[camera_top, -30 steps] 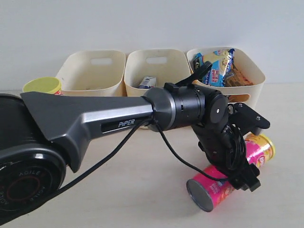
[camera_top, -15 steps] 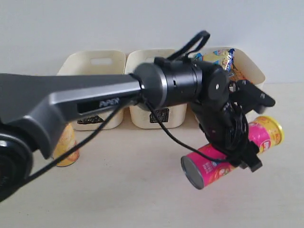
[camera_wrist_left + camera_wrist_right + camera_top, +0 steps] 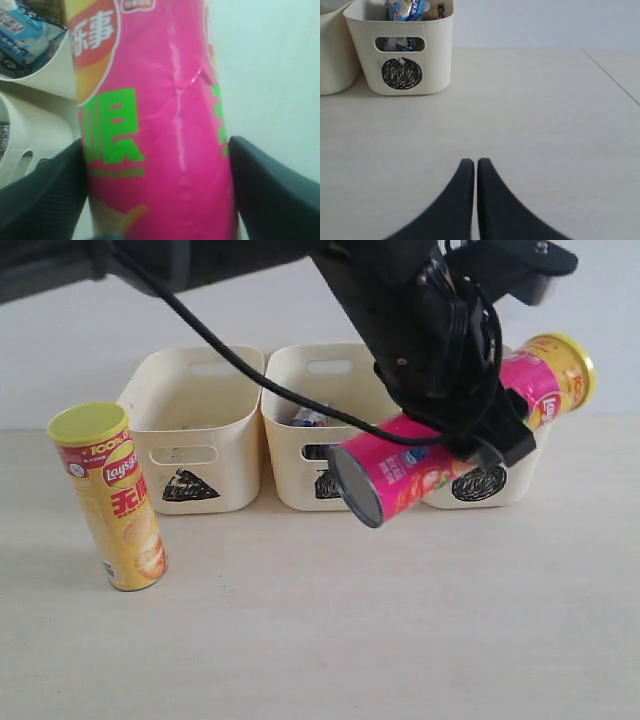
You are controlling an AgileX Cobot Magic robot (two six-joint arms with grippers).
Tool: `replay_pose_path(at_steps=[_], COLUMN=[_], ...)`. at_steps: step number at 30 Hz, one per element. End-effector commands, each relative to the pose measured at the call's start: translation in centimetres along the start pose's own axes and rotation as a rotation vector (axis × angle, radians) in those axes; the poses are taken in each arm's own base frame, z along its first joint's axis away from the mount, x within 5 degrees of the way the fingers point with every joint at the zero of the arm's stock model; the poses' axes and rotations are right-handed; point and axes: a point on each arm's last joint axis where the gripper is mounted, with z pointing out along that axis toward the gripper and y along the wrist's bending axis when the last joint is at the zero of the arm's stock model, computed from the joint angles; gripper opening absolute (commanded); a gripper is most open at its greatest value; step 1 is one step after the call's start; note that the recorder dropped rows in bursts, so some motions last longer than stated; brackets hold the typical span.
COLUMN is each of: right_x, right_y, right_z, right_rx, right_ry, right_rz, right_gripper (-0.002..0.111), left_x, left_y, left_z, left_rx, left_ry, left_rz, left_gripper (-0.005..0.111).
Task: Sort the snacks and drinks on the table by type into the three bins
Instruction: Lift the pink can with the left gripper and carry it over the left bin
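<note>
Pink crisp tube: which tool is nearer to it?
Left. The left tool is closed around the pink tube, held above the table. The right tool is shut, low over the table facing the circle bin, with no tube in its view.

The worktop (image 3: 330,640) lies bare from four to eight o'clock. A yellow Lay's tube (image 3: 108,495) stands upright at nine. Three bins (image 3: 295,455) wall off ten to two, and the pink tube (image 3: 420,465), held aloft under the left arm (image 3: 400,310), blocks the way at one.
</note>
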Motion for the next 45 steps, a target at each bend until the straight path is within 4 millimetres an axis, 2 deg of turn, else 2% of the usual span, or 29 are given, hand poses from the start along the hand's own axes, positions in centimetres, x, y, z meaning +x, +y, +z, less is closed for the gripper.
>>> replay_pose_path(at_steps=[1,9,11,12,26,34,41,45], right_x=[0.0,0.0,0.0,0.0,0.0,0.0,0.0,0.0], right_y=[0.0,0.0,0.0,0.0,0.0,0.0,0.0,0.0], right_z=[0.0,0.0,0.0,0.0,0.0,0.0,0.0,0.0], right_rx=[0.005,0.005,0.005,0.005,0.005,0.005,0.005,0.005], right_ry=[-0.008,-0.008,-0.008,-0.008,-0.008,-0.008,-0.008,-0.008], right_rz=[0.003,0.003,0.003,0.003,0.003,0.003,0.003,0.003], right_gripper=[0.0,0.0,0.0,0.0,0.0,0.0,0.0,0.0], left_x=[1.2,4.9,6.0,7.0,11.8,13.9,15.7,15.9], left_y=[1.5,5.9,7.2,8.6,17.1,21.3,24.0,25.1], left_z=[-2.9,-6.6,-7.2,-7.7,-8.6,-6.5,-2.6,-0.4], left_rx=[-0.039,-0.137,-0.165,-0.194,-0.415,-0.517,-0.561,-0.57], left_ry=[-0.025,-0.061,-0.057,-0.063,-0.2,-0.287,-0.341,-0.356], left_rz=[-0.056,-0.191,-0.226,-0.269,-0.49,-0.546,-0.575,-0.572], left_gripper=[0.004,0.004,0.004,0.004,0.004,0.004,0.004,0.004])
